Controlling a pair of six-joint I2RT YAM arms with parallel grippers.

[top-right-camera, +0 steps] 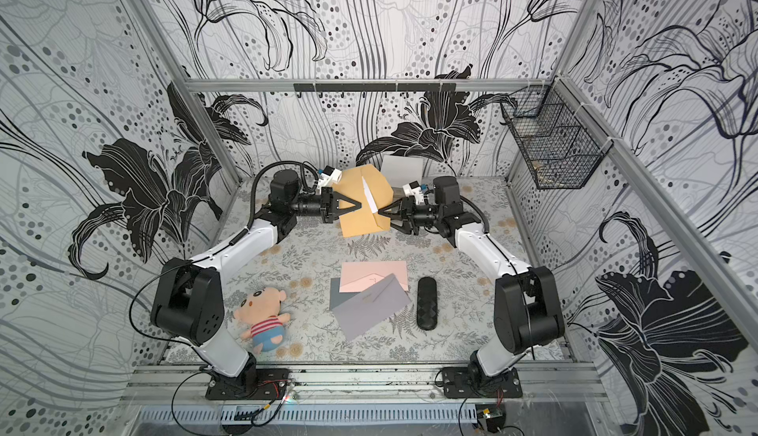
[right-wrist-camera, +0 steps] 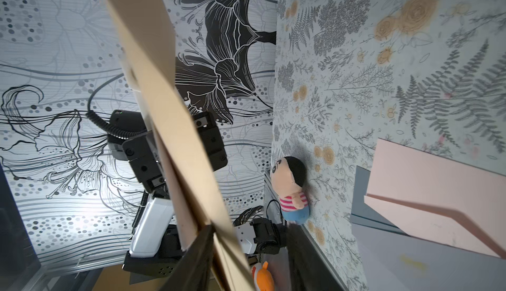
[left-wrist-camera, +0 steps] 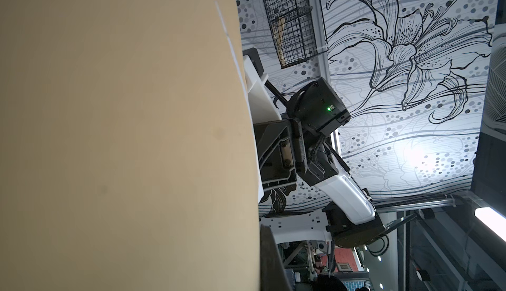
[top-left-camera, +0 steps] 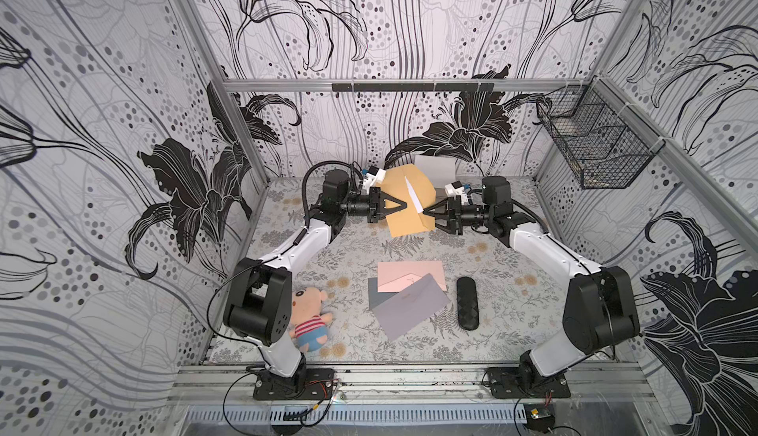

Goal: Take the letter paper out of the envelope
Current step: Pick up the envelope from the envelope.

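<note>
A tan envelope (top-left-camera: 404,216) (top-right-camera: 361,218) hangs in the air over the back of the table in both top views. My left gripper (top-left-camera: 405,205) (top-right-camera: 359,205) is shut on its face from the left. In the left wrist view the envelope (left-wrist-camera: 123,125) fills most of the picture and hides one finger. A thin white strip of letter paper (top-left-camera: 412,199) (top-right-camera: 368,196) (left-wrist-camera: 236,56) shows along the envelope's opening. My right gripper (top-left-camera: 425,211) (top-right-camera: 380,211) reaches in from the right. In the right wrist view its jaws (right-wrist-camera: 249,248) stand open, with the envelope's edge (right-wrist-camera: 175,139) between them, against one finger.
On the flowered table lie a pink envelope (top-left-camera: 410,276), a grey envelope (top-left-camera: 410,306), a black case (top-left-camera: 467,304) and a plush doll (top-left-camera: 309,315). A grey card (top-left-camera: 434,167) leans on the back wall. A wire basket (top-left-camera: 594,146) hangs on the right wall.
</note>
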